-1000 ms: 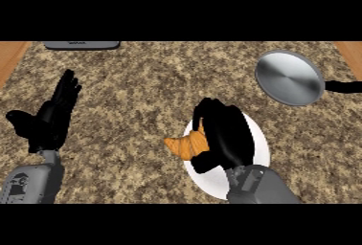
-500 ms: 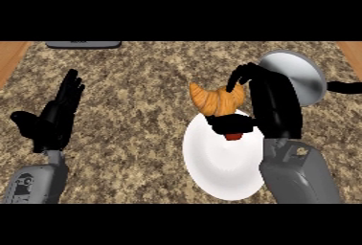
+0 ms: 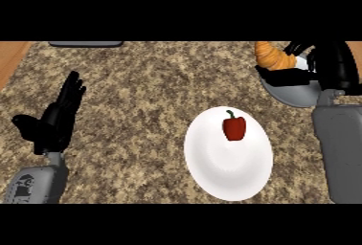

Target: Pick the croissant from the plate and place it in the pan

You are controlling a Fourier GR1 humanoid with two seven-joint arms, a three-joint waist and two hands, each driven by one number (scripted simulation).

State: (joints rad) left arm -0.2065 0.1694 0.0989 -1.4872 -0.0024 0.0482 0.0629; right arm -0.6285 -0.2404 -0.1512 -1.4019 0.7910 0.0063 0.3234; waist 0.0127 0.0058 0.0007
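From the head view, the right hand (image 3: 332, 60) holds the croissant (image 3: 274, 55) over the pan (image 3: 297, 93) at the far right of the tabletop (image 3: 141, 86), its black fingers (image 3: 283, 76) curled round the lower end and side while the upper end sticks out to the left. The one croissant is golden-orange, ridged and tapered. One white plate (image 3: 226, 177) lies near the middle with a single red pepper (image 3: 234, 127) on it, and the left hand (image 3: 53, 124) rests at the left with fingers straight and spread.
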